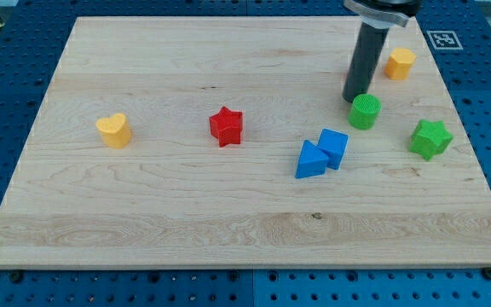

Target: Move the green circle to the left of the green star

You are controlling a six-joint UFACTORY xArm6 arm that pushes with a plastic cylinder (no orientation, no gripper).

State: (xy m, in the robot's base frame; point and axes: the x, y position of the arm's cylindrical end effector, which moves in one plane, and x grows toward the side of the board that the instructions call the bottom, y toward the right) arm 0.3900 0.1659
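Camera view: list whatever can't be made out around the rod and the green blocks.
- My tip: whether it touches the green circle just below and right of it; the gap is too small to tell.
- The arm above the rod: cut off by the view's top edge.
- The green star and the circle: their far sides face away from the camera.
- The two blue blocks: exact shapes unclear where they overlap.

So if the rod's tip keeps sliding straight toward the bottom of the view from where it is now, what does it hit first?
My tip sits just above and slightly left of the green circle, apparently touching it. Sliding straight down the view, it would likely catch that circle's left edge first, though depth is unclear.
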